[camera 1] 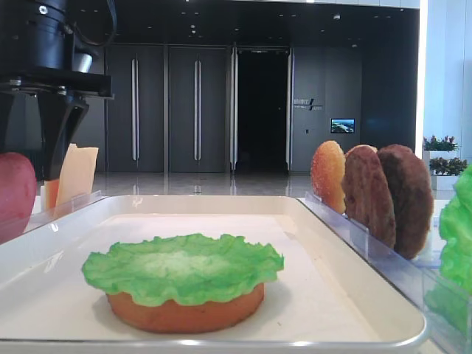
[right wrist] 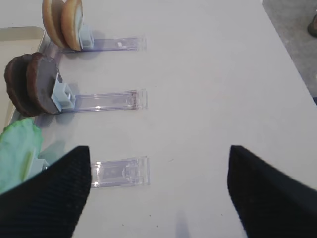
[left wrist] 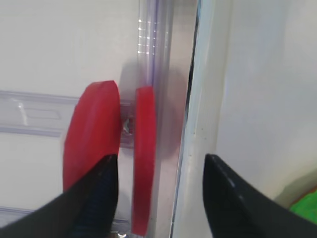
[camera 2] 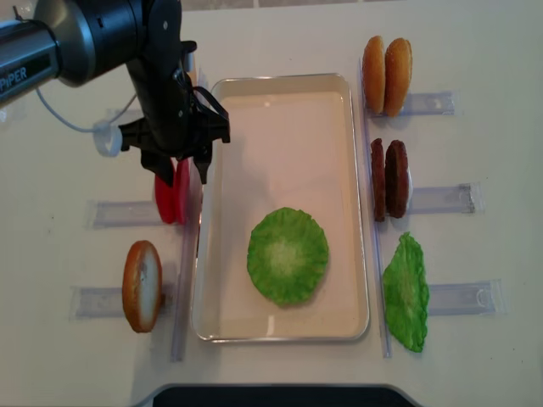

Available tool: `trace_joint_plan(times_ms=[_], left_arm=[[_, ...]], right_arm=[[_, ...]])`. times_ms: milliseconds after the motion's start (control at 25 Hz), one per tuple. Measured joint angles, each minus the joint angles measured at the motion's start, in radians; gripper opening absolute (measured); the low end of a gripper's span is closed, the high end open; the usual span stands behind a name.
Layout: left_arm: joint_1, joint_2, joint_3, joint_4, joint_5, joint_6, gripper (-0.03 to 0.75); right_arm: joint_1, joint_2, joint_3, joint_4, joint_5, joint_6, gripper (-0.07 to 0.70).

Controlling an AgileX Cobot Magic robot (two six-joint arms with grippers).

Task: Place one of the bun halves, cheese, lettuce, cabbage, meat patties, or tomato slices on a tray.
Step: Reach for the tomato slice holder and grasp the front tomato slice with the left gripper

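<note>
Ruffled lettuce (camera 2: 288,255) atop flat bun (camera 1: 184,313)

Low exterior: at table level, close to the tray (camera 1: 369,291), facing dark doors beyond.
Overhead realsense: straight down, whole tray (camera 2: 356,203) and racks.
Left wrist: down, very near the tomato slices (left wrist: 143,158).
Right wrist: down, near the meat patties (right wrist: 34,84).
Shared: tray, lettuce (camera 1: 183,267) (camera 2: 288,255).

The left gripper (camera 2: 176,165) points straight down from its dark arm, its jaws parted. The right gripper (right wrist: 158,188) hangs with both black fingers (right wrist: 54,198) spread wide.
</note>
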Motion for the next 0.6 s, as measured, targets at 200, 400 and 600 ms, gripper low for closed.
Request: trace_joint_plan(times_ms=[200,400,600], left_arm=[[0.0,0.0,0.0,0.003,0.01,0.001,0.368],[0.0,0.0,0.0,0.003,0.016,0.001,0.333],[0.0,0.0,0.0,0.003,0.024,0.005,0.288]], right_arm=[[0.0,0.0,0.0,0.0,0.0,0.0,0.564],[0.0,0.0,0.0,-0.003,0.0,0.0,0.558],[0.0,0.0,0.0,-0.002,0.0,0.0,0.558]])
